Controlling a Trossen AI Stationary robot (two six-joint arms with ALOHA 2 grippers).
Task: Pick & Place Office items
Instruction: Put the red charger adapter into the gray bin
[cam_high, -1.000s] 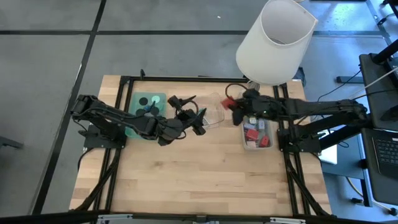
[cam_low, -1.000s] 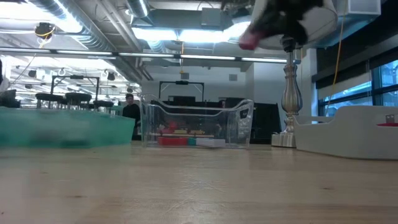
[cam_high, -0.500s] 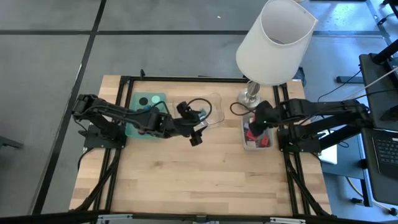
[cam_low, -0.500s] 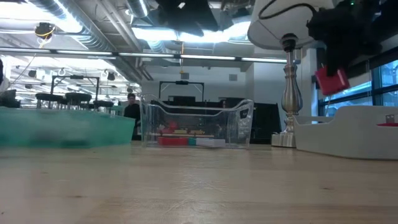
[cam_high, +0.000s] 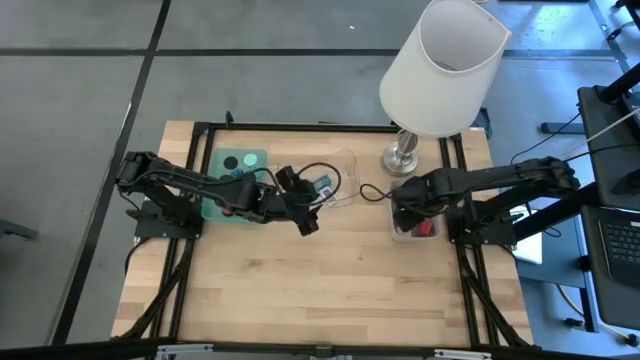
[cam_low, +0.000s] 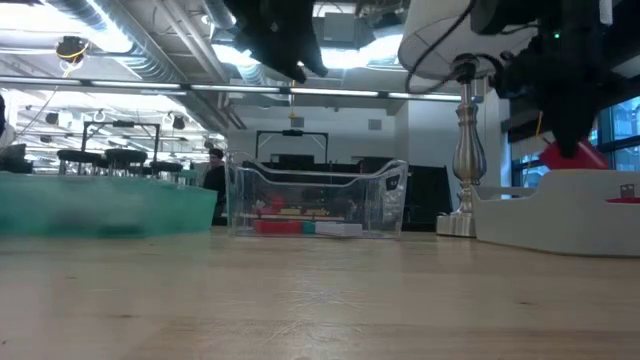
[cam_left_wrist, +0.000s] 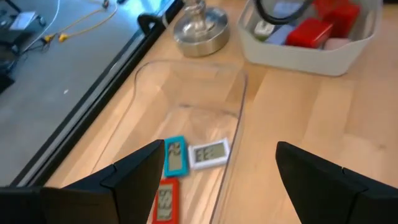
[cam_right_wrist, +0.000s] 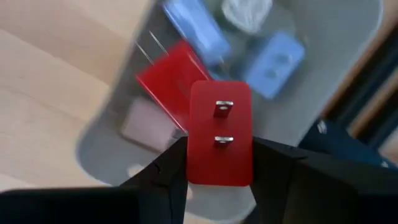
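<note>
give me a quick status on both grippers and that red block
Right gripper shut on red block, above the grey tray. Left gripper open, empty, over the clear tray. Nothing blocking the drop.

Even, bright light; ceiling lights (cam_low: 250, 50) glare in the low view, and the tabletop's near edge is blurred.
</note>
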